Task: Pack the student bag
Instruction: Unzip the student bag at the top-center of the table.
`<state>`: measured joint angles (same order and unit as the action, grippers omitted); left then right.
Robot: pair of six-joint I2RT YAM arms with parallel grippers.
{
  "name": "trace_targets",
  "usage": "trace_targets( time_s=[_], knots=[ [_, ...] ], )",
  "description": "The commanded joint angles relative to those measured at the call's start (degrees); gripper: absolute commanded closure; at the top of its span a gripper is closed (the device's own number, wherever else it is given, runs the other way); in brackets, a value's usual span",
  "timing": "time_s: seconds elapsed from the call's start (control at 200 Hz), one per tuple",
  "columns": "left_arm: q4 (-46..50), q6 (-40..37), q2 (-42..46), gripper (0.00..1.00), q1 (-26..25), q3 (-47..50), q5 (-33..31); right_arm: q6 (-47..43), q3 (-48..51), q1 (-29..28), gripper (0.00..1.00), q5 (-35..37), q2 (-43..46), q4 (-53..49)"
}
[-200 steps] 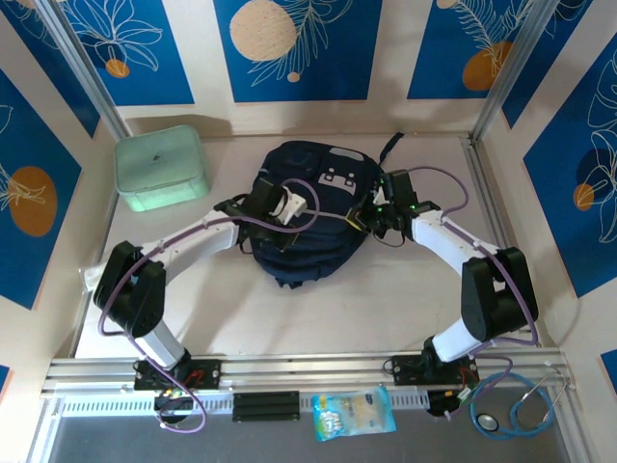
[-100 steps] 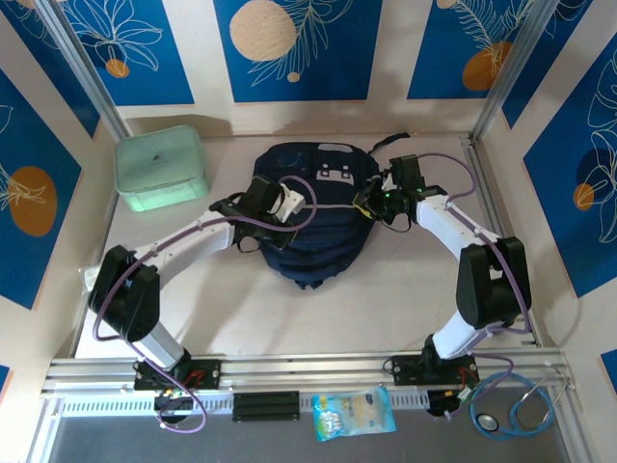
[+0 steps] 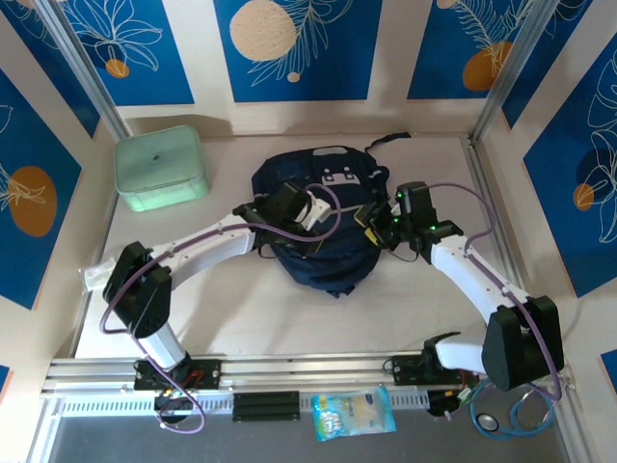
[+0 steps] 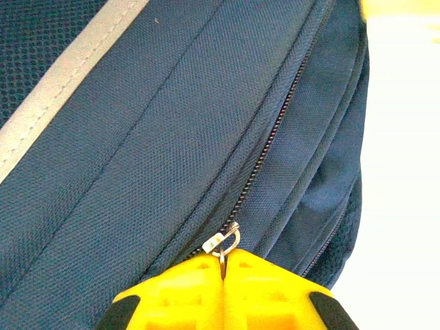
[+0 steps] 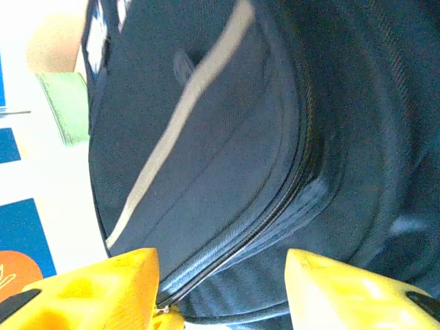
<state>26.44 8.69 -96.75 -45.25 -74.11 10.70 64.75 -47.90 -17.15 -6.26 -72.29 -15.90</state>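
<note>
Top view: the student bag (image 3: 328,260) lies mid-frame, its long axis running top to bottom (patched pocket end toward the top). Left wrist: the left gripper (image 4: 224,268) is pinched tight on the zipper pull (image 4: 227,241). Right wrist: the right gripper (image 5: 221,275) stands parted, with bag fabric beyond it.

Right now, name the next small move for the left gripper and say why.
Probably drag the small silver zipper ring along the closed teeth of the dark navy fabric backpack: the left gripper is shut on the ring, and the zip ahead of it looks shut.
</note>
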Motion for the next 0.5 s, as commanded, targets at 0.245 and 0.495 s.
trace_targets(
  time_s=[0.245,0.495],
  knots=[
    [-0.50,-0.59,-0.77,1.00,-0.56,-1.92,2.48,6.74,-1.95,-4.12,0.52,-1.32,-7.42,7.66],
    [2.49,-0.46,-1.14,1.00,-0.42,-2.40,3.72,6.67,-3.06,-4.17,0.81,2.54,-8.20,2.98]
  ],
)
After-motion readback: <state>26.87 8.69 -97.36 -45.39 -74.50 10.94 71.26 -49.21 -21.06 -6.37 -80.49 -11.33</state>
